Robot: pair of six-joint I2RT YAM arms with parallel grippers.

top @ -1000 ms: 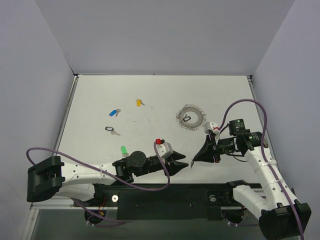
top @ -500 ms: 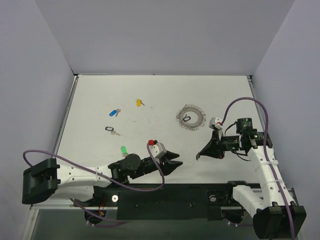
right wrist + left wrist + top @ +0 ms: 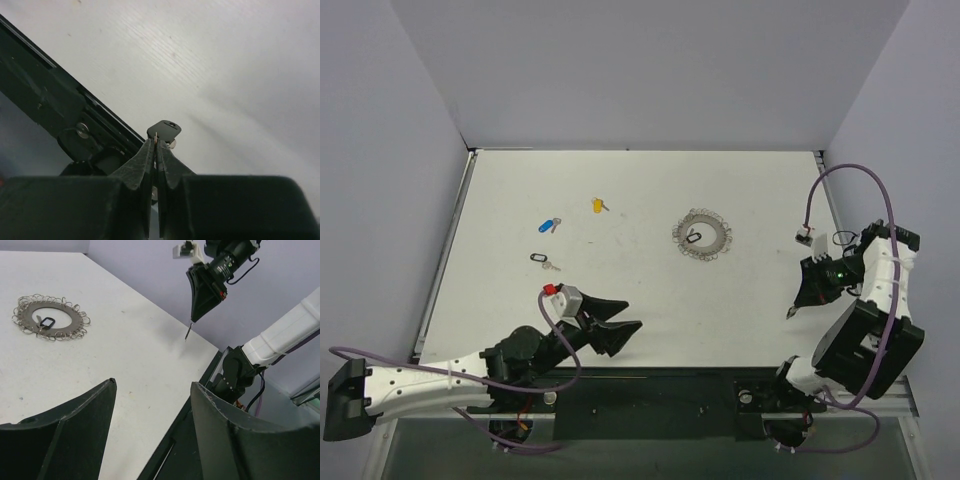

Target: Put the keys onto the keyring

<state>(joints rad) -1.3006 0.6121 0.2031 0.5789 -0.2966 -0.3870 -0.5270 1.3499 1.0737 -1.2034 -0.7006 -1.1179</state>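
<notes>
Keyring [image 3: 717, 232] unobstructed, right gripper [image 3: 156, 141] pinching black key [image 3: 165, 129] near table edge [image 3: 720, 366]

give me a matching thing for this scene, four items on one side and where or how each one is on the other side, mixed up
Column one
1. left hand
2. right hand
3. keyring
4. blue key

Column two
A. lying flat on the table, on the right arm's side
B. shut on a dark-capped key
C. on the table, left of the yellow key and a little nearer the arms
D. open, holding nothing

Pairs: 1-D, 2-B, 3-A, 4-C
</notes>
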